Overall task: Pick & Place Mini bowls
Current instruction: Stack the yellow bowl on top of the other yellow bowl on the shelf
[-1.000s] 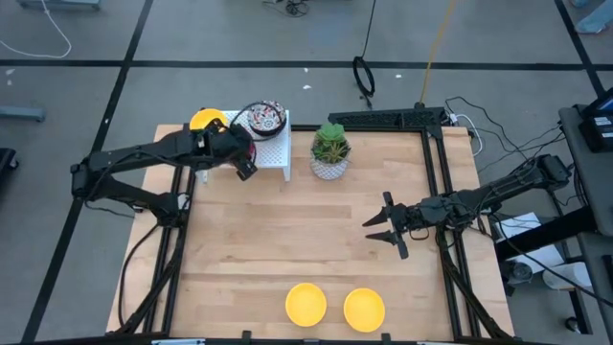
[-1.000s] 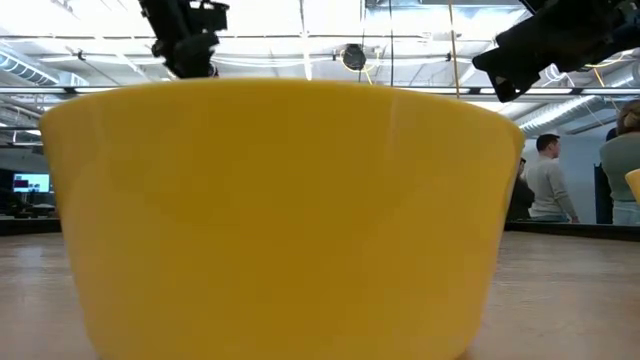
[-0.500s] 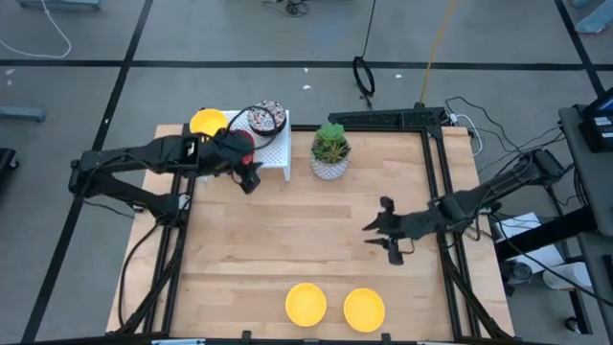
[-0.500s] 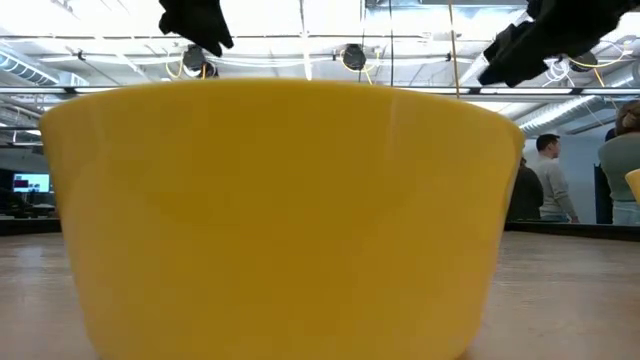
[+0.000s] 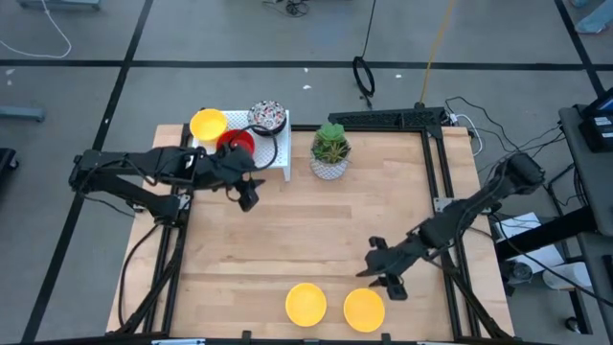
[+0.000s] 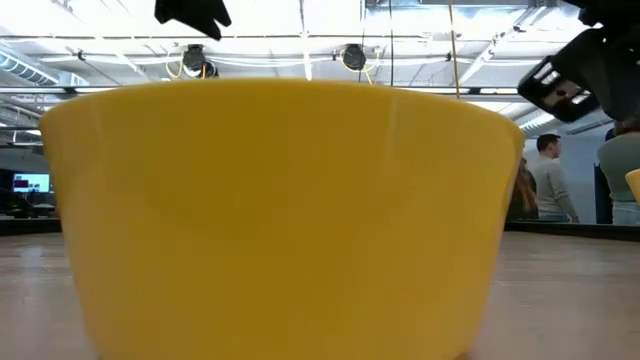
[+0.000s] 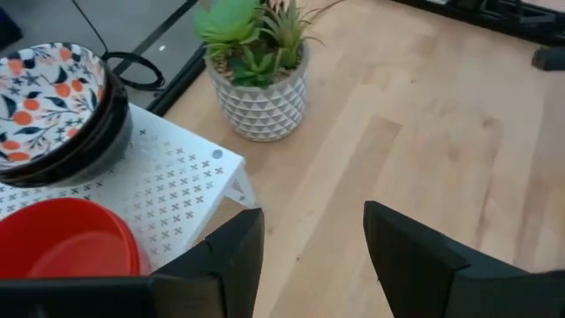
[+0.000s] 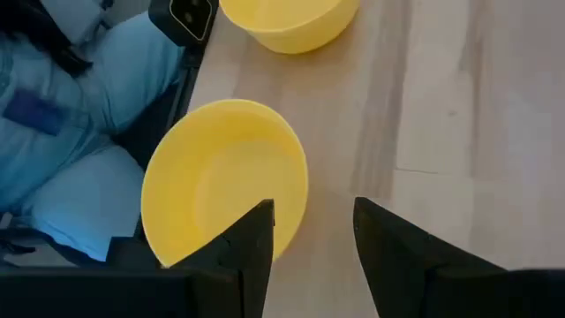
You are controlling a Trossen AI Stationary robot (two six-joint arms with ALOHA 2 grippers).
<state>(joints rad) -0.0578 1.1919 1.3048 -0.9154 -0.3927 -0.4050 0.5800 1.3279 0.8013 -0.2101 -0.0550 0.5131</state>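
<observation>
My right hand (image 5: pixel 380 271), fingers wide and empty, has swung down to the yellow mini bowls (image 5: pixel 364 309) at the tabletop's (image 5: pixel 316 230) near edge, ready to pick; my left hand (image 5: pixel 248 195), also wide, has backed off the white rack (image 5: pixel 273 153).

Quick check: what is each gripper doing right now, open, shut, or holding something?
Left gripper: open, empty, by the white rack.
Right gripper: open, empty, just above the yellow bowl at the table's near edge.

yellow bowl (image 6: pixel 280 215) filling the low view and hiding the table, red bowl (image 7: pixel 66 238) cut off at the frame edge
</observation>
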